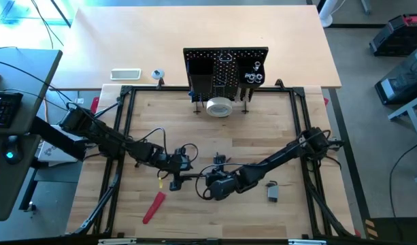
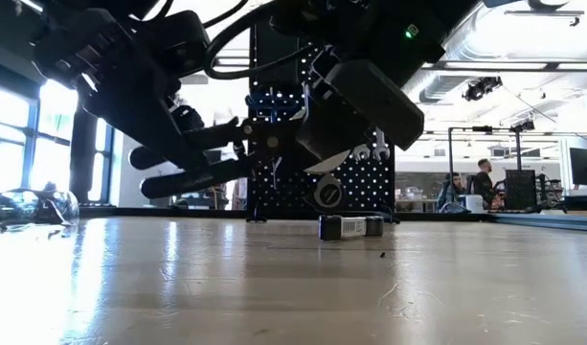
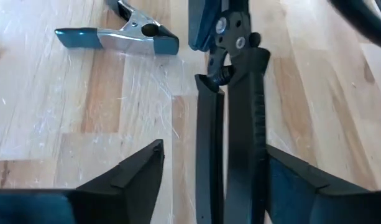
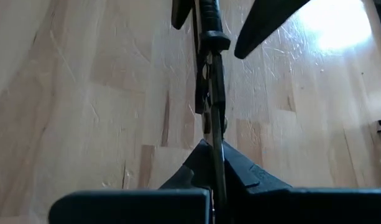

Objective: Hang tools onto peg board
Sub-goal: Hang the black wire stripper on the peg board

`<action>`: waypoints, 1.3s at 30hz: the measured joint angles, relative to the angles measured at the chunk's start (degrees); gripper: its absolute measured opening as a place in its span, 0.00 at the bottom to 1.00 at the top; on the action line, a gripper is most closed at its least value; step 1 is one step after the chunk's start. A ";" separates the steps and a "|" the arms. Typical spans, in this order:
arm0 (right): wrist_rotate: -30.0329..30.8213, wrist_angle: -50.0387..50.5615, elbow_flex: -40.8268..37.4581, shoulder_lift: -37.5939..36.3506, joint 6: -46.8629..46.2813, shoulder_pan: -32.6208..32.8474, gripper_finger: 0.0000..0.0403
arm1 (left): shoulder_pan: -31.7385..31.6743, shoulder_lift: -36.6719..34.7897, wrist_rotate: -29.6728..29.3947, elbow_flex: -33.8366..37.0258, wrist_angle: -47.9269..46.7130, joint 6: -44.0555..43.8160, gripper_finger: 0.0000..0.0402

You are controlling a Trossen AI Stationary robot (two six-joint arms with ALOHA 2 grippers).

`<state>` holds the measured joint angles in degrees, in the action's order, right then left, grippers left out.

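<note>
Dark-handled pliers (image 3: 240, 112) hang in the air between my two grippers, above the middle of the table. My right gripper (image 4: 215, 163) is shut on their head end. My left gripper (image 3: 215, 163) is open, with one finger on either side of the two handles; whether it touches them, I cannot tell. In the low view the pliers (image 2: 264, 144) sit well above the tabletop. The black peg board (image 1: 225, 71) stands upright at the table's far side, with silver wrenches (image 1: 253, 75) hanging on it. My right gripper pinches the pliers' thin metal head end (image 4: 210, 134) between its two fingers. The fingers come slanting down from the table's right side and lie along the tool. The pliers are lifted clear of the table, handles pointing toward my left gripper.
A white tape roll (image 1: 220, 107) lies at the peg board's foot. A red-handled tool (image 1: 154, 207) lies near the front left. A small tape measure (image 1: 273, 192) lies right of my right gripper. A blue-tipped spring clamp (image 3: 115, 34) lies on the wood nearby.
</note>
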<state>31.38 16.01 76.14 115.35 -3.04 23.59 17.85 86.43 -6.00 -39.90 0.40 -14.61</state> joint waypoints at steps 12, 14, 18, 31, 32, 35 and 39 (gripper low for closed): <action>-0.38 0.27 0.00 0.00 -1.75 -0.04 0.00 | 0.17 0.02 2.40 0.00 -0.02 2.29 0.48; -0.21 0.44 0.00 -0.03 -2.33 -0.04 0.00 | 0.17 0.02 2.33 0.00 -0.04 2.29 0.48; 0.73 2.26 0.00 -0.68 -2.58 -0.04 0.00 | 0.17 0.02 0.61 0.00 -0.04 2.70 0.48; 2.00 6.09 0.00 -4.37 -5.08 -0.05 0.00 | -0.65 0.04 -0.57 0.02 3.03 5.83 0.48; 1.94 6.19 0.00 -4.44 -5.08 -0.07 0.00 | -0.77 0.04 -0.55 0.02 3.07 5.87 0.48; 1.34 6.18 0.00 -4.46 -5.07 -0.07 0.00 | -1.14 0.04 0.14 0.02 3.14 5.94 0.47; 0.94 7.40 0.00 -4.46 -5.68 -0.04 0.00 | -1.34 0.04 -0.17 0.02 3.10 6.30 0.42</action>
<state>32.32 23.41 76.14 110.89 -8.72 23.55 16.51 86.48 -6.17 -39.88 3.50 -8.31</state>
